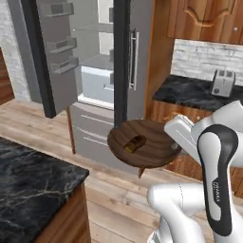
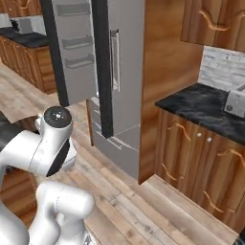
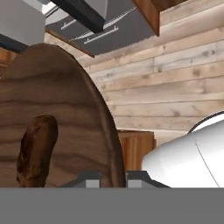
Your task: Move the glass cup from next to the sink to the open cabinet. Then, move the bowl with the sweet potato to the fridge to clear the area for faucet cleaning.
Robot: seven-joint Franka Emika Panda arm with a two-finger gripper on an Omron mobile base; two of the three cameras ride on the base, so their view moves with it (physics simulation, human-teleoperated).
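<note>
Kitchen floorboards lay under the wooden bowl (image 1: 147,144) you carried toward the open fridge (image 1: 95,61), sweet potato (image 1: 134,144) inside; your gripper (image 3: 113,178) clamped its rim, fingertips mostly cut off.

This is showing itself as a home kitchen, a rendered one. A tall fridge (image 1: 90,71) is standing open, its grey door shelves (image 1: 59,45) facing out, with drawers (image 1: 92,130) below. Reddish-brown wooden cabinets (image 2: 191,162) with curved handles are sitting under a black marbled surface (image 2: 206,107), where a toaster (image 1: 223,82) is resting against a pale stone-tile backsplash (image 1: 199,57). Light wooden planks (image 2: 158,210) are covering the floor, and more wall cabinets (image 1: 209,19) are hanging above.
</note>
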